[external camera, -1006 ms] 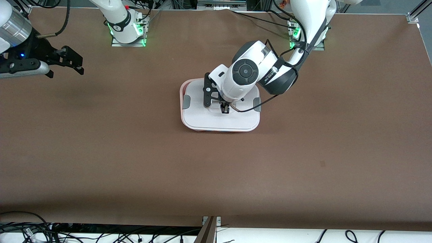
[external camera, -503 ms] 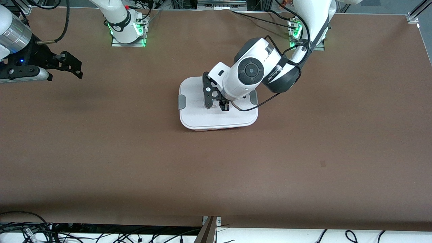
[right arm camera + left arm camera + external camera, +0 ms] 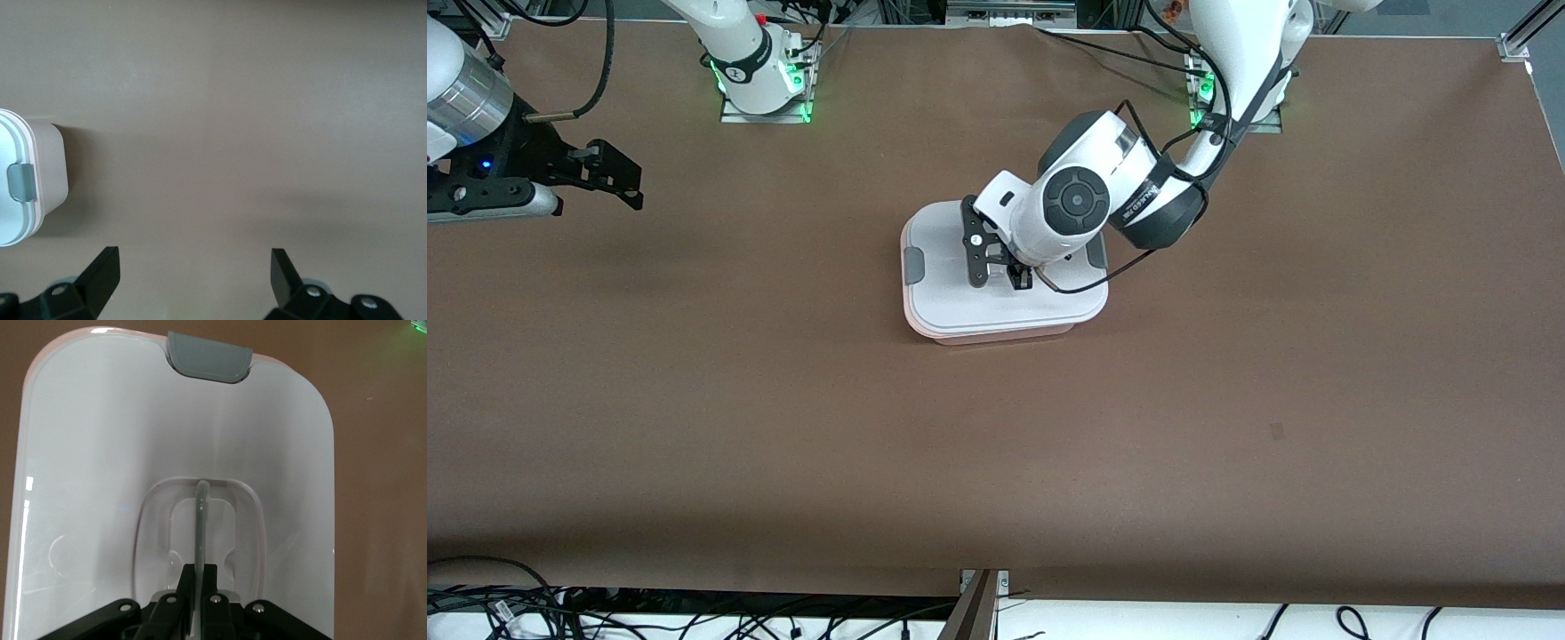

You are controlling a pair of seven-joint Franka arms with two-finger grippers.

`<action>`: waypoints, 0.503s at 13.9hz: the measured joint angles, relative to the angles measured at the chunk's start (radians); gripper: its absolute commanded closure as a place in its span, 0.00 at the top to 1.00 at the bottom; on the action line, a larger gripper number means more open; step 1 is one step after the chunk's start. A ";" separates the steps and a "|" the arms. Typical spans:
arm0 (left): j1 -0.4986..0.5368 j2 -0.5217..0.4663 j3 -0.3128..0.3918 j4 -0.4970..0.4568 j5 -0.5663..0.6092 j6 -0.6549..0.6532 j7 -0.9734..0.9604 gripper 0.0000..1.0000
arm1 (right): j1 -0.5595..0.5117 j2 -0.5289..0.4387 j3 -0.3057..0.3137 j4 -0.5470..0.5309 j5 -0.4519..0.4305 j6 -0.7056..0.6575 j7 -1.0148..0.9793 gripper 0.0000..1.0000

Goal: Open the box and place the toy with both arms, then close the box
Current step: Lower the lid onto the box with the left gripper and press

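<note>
The box stands mid-table, its white lid (image 3: 960, 307) on the pale pink tub (image 3: 996, 335), with a grey clip (image 3: 913, 266) at each end. My left gripper (image 3: 1020, 283) is over the lid's middle. In the left wrist view it (image 3: 200, 570) is shut on the thin clear handle (image 3: 202, 520) standing up from the lid's recess (image 3: 153, 540). My right gripper (image 3: 637, 188) hangs open and empty over bare table at the right arm's end. In the right wrist view it (image 3: 193, 257) faces bare table, with the box's end (image 3: 52, 167) only at the left edge. The toy is not in view.
The brown table (image 3: 996, 444) spreads wide around the box. The arm bases with green lights (image 3: 765, 89) stand along the table's edge farthest from the front camera. Cables (image 3: 516, 604) lie off the table's near edge.
The left gripper with the lid shifted a little away from the front camera, and the lid now sits lower on the tub. The right gripper drew back slightly toward its end of the table.
</note>
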 measured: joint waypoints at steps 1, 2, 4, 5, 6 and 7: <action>-0.005 0.000 0.000 0.000 0.000 0.003 -0.016 0.00 | 0.000 0.000 0.000 0.001 0.000 0.000 0.000 1.00; -0.008 0.000 0.000 0.000 0.000 0.010 -0.026 0.00 | 0.000 -0.001 0.001 0.002 0.000 0.000 0.000 1.00; -0.010 0.001 0.000 0.000 0.000 0.023 -0.033 0.00 | 0.000 -0.004 0.001 0.002 0.000 0.000 0.000 1.00; -0.009 0.004 0.001 0.000 0.000 0.025 -0.034 0.00 | 0.000 -0.005 0.001 0.002 0.000 0.000 0.000 1.00; -0.008 0.008 0.001 0.000 -0.001 0.029 -0.034 0.00 | 0.000 -0.005 0.000 0.002 0.000 0.001 0.000 1.00; -0.007 0.008 0.001 0.000 -0.002 0.030 -0.034 0.00 | 0.000 -0.005 0.000 0.002 0.000 0.003 0.000 1.00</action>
